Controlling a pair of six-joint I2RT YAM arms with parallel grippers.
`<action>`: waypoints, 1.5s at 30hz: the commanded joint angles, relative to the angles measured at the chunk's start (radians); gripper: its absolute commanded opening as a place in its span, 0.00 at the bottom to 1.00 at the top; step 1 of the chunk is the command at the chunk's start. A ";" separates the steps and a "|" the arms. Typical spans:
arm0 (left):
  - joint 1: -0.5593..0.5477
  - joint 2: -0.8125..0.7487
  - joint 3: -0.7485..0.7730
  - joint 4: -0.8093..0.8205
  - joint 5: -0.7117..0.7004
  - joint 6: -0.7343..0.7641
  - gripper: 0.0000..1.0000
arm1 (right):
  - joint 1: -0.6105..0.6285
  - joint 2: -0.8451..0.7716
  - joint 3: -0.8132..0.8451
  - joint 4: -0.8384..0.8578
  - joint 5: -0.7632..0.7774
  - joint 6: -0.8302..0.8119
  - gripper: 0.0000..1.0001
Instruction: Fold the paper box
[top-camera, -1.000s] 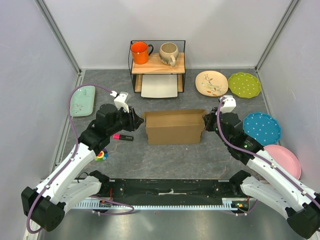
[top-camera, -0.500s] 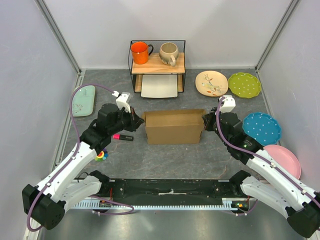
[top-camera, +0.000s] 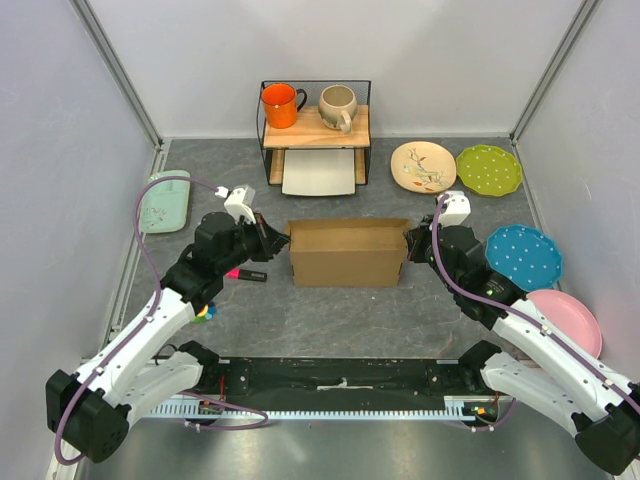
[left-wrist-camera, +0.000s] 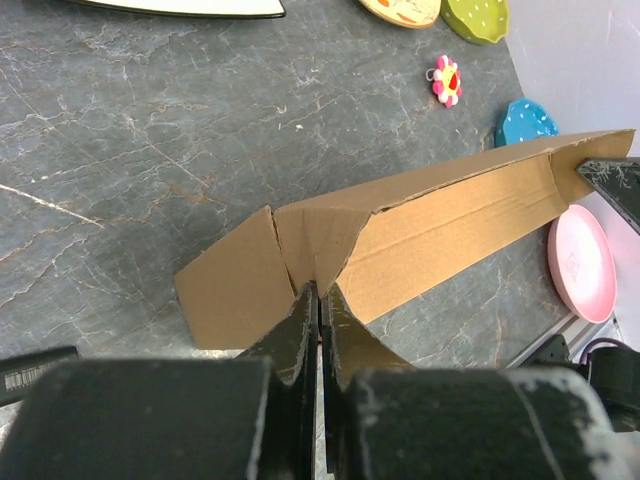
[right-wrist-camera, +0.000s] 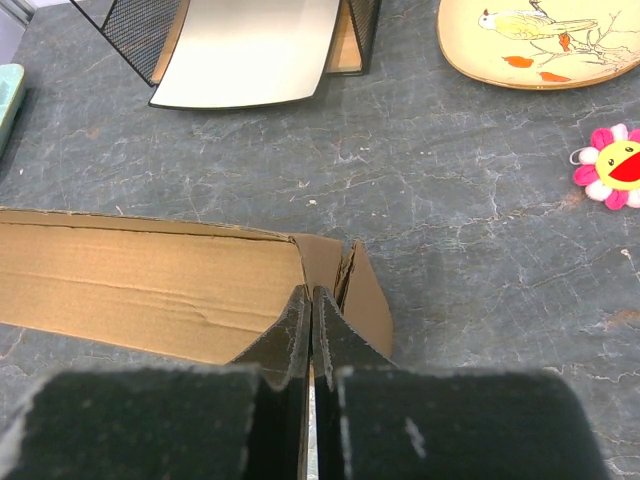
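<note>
The left tool (left-wrist-camera: 319, 297) is gripping the paper box (left-wrist-camera: 452, 222). Its two fingers are pressing fully together on the thin cardboard at the box's left end corner. The right tool (right-wrist-camera: 310, 297) is pinching the opposite end wall in the same way, with only the thickness of the cardboard between its fingers.

The paper box is held up above the worktop (top-camera: 330, 320) between the two tools, reaching from one to the other. It is plain brown corrugated cardboard, standing as a long, shallow, open-topped rectangle with upright side walls. Just beside the left tool, an end flap is splaying outward and the corner fold is showing a ragged edge. Just beside the right tool, a short end flap is also angling outward.

A pink marker (top-camera: 246, 273) is lying near the left tool, on its near side. A flower toy (right-wrist-camera: 610, 165) is lying ahead and to the right of the right tool. Beyond the box, well ahead of both tools, a wire rack (top-camera: 316, 135) is standing over a white tray (right-wrist-camera: 250, 50).
</note>
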 joint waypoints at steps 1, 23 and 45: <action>-0.005 -0.025 -0.015 0.105 0.010 -0.072 0.02 | 0.012 0.023 -0.032 -0.143 -0.042 0.016 0.00; -0.010 0.018 0.060 0.044 0.004 -0.181 0.02 | 0.023 0.033 -0.035 -0.142 -0.032 0.010 0.00; -0.010 -0.036 -0.066 0.099 -0.053 0.084 0.02 | 0.024 0.011 -0.044 -0.151 -0.025 -0.001 0.00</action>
